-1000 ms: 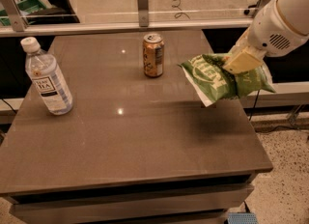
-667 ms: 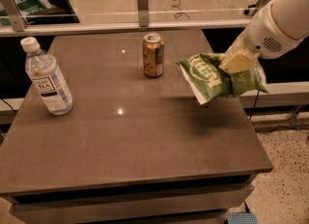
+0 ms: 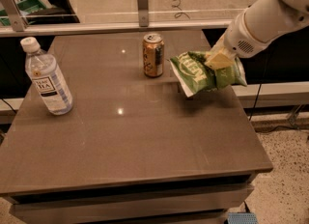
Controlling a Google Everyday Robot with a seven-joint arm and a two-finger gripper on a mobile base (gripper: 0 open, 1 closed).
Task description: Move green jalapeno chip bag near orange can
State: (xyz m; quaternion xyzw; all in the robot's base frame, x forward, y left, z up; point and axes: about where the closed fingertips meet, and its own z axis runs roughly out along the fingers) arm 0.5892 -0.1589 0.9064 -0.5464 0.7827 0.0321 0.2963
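Camera view: right of the orange can (image 3: 153, 55), the gripper (image 3: 219, 62) pinches the upper side of the green jalapeno chip bag (image 3: 195, 73), probably light and crushable.

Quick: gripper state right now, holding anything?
Gripper: shut on the crinkly light-green chip bag, held above the brown table, right of the orange-and-tan aluminium can.

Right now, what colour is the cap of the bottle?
The cap is white, camera view; gripper holds the bag by the can.
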